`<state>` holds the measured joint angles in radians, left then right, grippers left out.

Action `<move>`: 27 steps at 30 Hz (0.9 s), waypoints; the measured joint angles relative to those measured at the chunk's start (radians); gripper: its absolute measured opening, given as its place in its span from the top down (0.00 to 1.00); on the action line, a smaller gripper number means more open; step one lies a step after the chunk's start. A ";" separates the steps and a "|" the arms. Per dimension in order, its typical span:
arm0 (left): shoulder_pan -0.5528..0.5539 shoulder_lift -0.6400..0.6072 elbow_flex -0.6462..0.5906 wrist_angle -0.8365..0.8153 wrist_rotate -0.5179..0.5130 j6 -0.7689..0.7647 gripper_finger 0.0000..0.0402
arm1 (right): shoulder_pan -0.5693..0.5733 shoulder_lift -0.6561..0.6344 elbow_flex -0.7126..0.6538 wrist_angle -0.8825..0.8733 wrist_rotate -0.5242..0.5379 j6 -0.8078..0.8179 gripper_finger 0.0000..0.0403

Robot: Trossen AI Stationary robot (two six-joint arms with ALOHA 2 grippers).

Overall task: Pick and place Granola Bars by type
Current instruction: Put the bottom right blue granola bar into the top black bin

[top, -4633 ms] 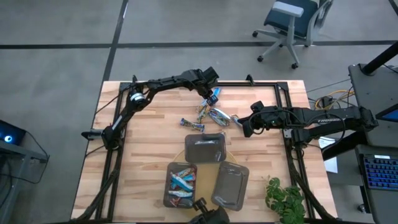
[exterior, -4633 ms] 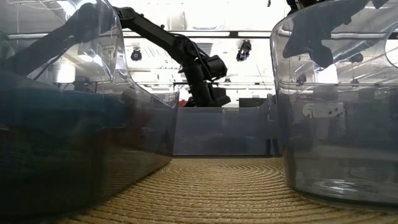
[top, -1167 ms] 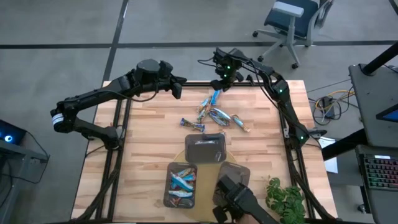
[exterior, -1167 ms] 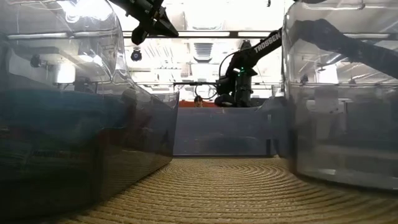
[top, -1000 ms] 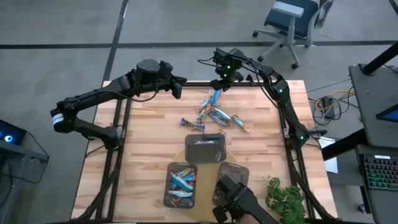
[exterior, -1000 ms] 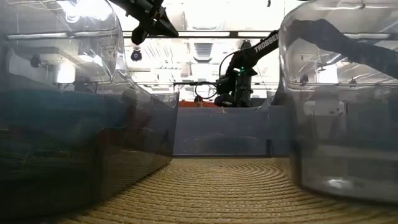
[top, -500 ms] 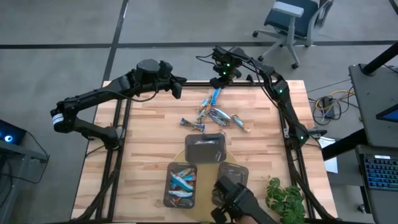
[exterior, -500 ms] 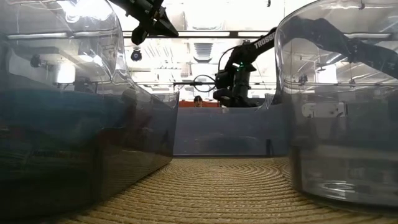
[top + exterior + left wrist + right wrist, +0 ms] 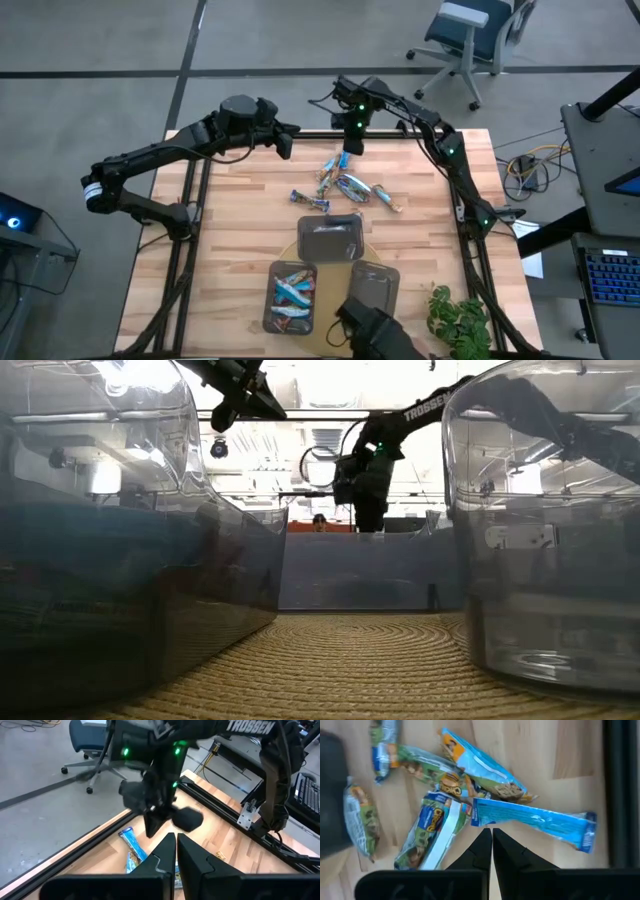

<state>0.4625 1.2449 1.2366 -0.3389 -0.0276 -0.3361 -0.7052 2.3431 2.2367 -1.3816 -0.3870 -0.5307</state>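
Several granola bars lie loose on the wooden table near its far edge: a bright blue one [image 9: 343, 159] [image 9: 535, 820], a heap of green and blue ones [image 9: 340, 183] [image 9: 432, 827], and single bars [image 9: 310, 198] [image 9: 388, 198]. My right gripper [image 9: 351, 143] [image 9: 487, 837] hangs shut just above the blue bar, pointing steeply down, with nothing between its fingers. My left gripper [image 9: 288, 143] [image 9: 175, 845] waits shut in the air over the far left of the table, facing the right gripper [image 9: 155, 820].
Three dark trays stand on a round woven mat [image 9: 368, 250] at the near middle: one [image 9: 272, 285] with several blue bars, one [image 9: 332, 222] behind it and one [image 9: 372, 272] to its right. A potted plant [image 9: 455, 318] is at the near right corner.
My right gripper has come down toward the bars, gone a little toward the table's left edge and rolled about its own axis, staying shut. The bars lie as before.
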 joint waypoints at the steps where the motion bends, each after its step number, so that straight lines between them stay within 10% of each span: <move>1: 0.000 0.000 0.000 0.000 0.000 0.003 1.00 | -0.001 -0.011 0.000 0.000 -0.005 -0.017 0.98; 12: -0.001 0.000 0.000 -0.005 0.000 0.052 1.00 | -0.013 -0.179 -0.013 0.003 -0.015 -0.111 0.96; 27: -0.001 0.000 0.000 -0.008 0.000 0.068 1.00 | -0.004 -0.344 -0.200 0.035 -0.015 -0.022 0.69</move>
<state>0.4618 1.2449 1.2366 -0.3466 -0.0272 -0.2680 -0.7090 1.9994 2.0367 -1.3468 -0.4019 -0.5528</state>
